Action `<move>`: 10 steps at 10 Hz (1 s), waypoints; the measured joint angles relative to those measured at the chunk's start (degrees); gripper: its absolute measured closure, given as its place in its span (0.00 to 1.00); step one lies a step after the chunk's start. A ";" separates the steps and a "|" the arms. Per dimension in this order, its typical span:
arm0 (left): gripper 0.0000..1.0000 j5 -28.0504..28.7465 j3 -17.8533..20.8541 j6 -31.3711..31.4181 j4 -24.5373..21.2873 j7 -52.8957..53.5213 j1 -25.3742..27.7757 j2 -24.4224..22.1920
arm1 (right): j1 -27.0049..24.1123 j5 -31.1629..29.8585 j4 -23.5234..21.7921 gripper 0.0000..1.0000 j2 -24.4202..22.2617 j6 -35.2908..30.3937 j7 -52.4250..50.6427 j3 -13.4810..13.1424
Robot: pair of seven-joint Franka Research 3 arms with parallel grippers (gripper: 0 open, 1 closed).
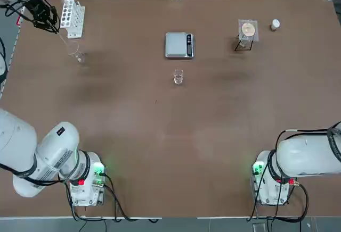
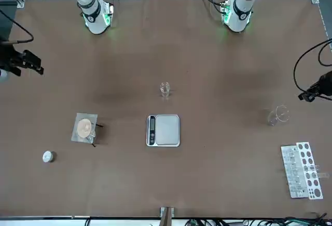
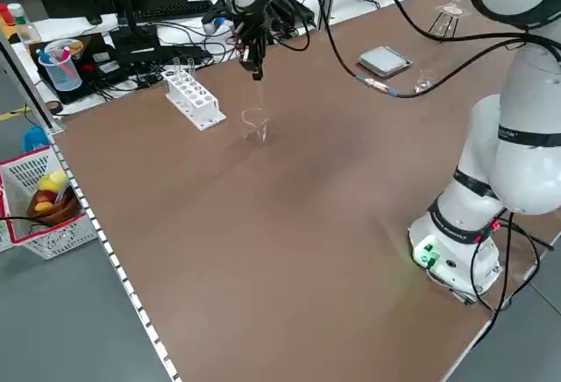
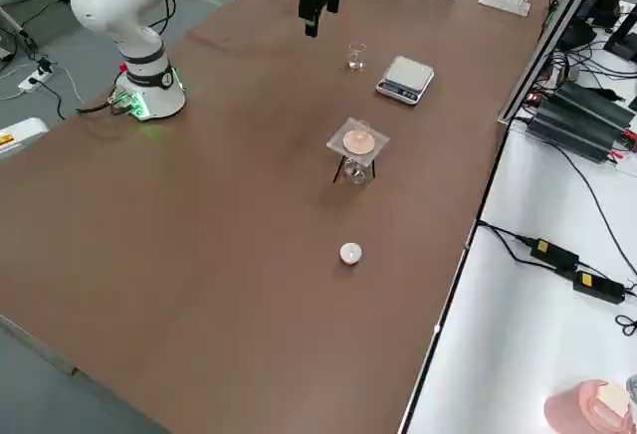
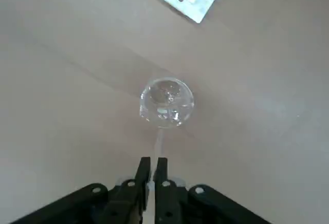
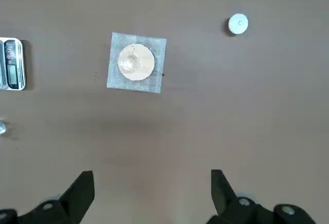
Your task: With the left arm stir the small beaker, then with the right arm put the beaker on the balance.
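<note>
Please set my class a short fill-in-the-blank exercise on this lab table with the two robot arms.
1. The left pincer is ____ on a thin glass rod.
2. The small beaker stands on the ____, not on the balance.
3. The right pincer has its jaws ____.
4. The white test-tube rack lies nearest the ____ arm.

Missing words: shut; table; open; left.

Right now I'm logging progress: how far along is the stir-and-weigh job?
Nothing is finished. The small beaker stands near the balance, not on it. In hand: the left gripper, shut on a thin glass rod, is above a larger glass beaker near the rack. Left: stirring, then weighing; the right gripper hangs open.
</note>
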 joint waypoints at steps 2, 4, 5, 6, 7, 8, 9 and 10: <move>0.92 0.03 0.01 1.32 -0.04 0.13 0.49 1.22 | 0.08 0.00 0.00 0.00 0.00 0.00 0.00 0.03; 0.92 0.07 0.03 2.88 -0.05 1.38 1.37 2.64 | 0.16 0.00 0.00 0.00 0.00 -0.01 0.00 0.04; 0.92 0.07 0.03 3.77 -0.06 1.81 1.59 3.34 | 0.17 0.00 0.00 0.00 0.00 -0.01 0.00 0.04; 0.92 0.07 0.03 4.93 -0.08 1.91 1.61 4.17 | 0.18 0.00 0.00 0.00 0.00 -0.01 0.00 0.04; 0.92 0.07 0.02 5.84 -0.13 2.00 1.60 5.18 | 0.18 0.00 0.00 0.00 0.00 -0.01 0.00 0.03; 0.92 0.07 0.00 6.60 -0.18 2.11 1.59 6.41 | 0.18 0.00 0.00 0.00 0.00 -0.01 0.00 0.03; 0.92 0.08 -0.01 6.97 -0.19 2.32 1.58 7.55 | 0.18 0.00 0.00 0.00 0.00 -0.01 0.00 0.03; 0.92 0.08 -0.02 7.09 -0.19 2.73 1.58 8.38 | 0.18 0.00 0.00 0.00 0.00 -0.01 0.00 0.03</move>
